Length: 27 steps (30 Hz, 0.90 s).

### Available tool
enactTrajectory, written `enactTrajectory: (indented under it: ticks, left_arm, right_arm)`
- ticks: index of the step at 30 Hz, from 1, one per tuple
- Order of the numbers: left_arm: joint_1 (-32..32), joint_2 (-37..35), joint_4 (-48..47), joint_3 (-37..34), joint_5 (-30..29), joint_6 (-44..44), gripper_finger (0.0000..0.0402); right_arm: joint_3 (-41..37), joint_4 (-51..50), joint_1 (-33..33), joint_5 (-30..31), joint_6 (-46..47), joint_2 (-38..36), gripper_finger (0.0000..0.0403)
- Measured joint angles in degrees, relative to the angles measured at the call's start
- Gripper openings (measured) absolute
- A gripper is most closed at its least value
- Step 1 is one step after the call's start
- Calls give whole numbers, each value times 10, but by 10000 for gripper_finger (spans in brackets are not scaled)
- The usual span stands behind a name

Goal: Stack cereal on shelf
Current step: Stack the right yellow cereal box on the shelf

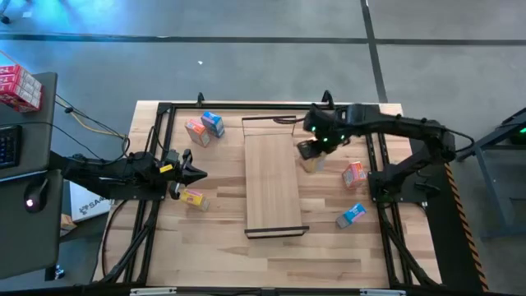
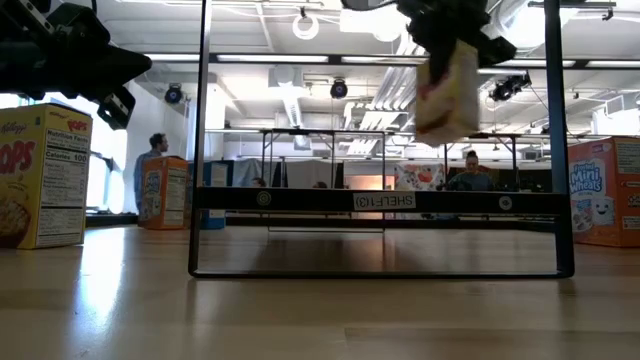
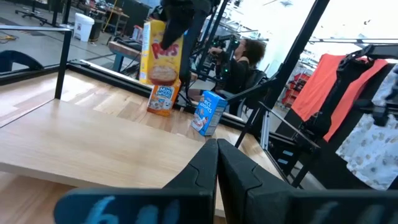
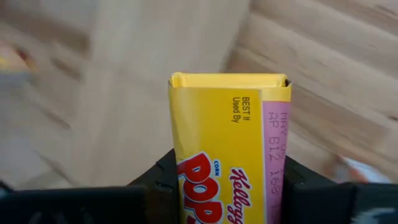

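Note:
The shelf (image 1: 274, 185) is a long light-wood panel lying mid-table, with dark frame ends. My right gripper (image 1: 312, 150) hovers at the shelf's far right edge, shut on a yellow cereal box (image 2: 447, 90). My left gripper (image 1: 196, 173) is shut and holds nothing, left of the shelf. A second yellow box (image 1: 195, 198) lies on the table just near of it. An orange box (image 1: 197, 131) and a blue box (image 1: 213, 123) sit far left. Another orange box (image 1: 354, 173) and blue box (image 1: 351, 215) rest on the table right of the shelf. My right gripper pinches the yellow box between its two fingers (image 4: 160, 180), one on each opposite side near the box's upper end (image 2: 445, 50). The fingers come from above, pointing down. The box hangs below them, lifted clear and slightly tilted, its free end (image 4: 229, 81) pointing toward the wood below.
The table's dark metal frame (image 1: 164, 111) runs around the work area. In the low view the shelf's end frame (image 2: 380, 200) stands across the middle. Red-and-white boxes (image 1: 18, 86) sit off the table at far left. People sit in the room behind (image 3: 245, 56).

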Motion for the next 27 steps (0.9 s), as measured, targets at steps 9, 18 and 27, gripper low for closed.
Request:
enactTrajectory:
  ticks: [9,18,27]
  left_arm:
    - [0,0,0,0,0,0,0]
    - [0,0,0,0,0,0,0]
    - [0,0,0,0,0,0,0]
  right_arm:
    - [1,87,27,140,141,61,115]
    - [110,25,2,137,103,146,115]
    - [194,-21,-2,178,102,244,115]
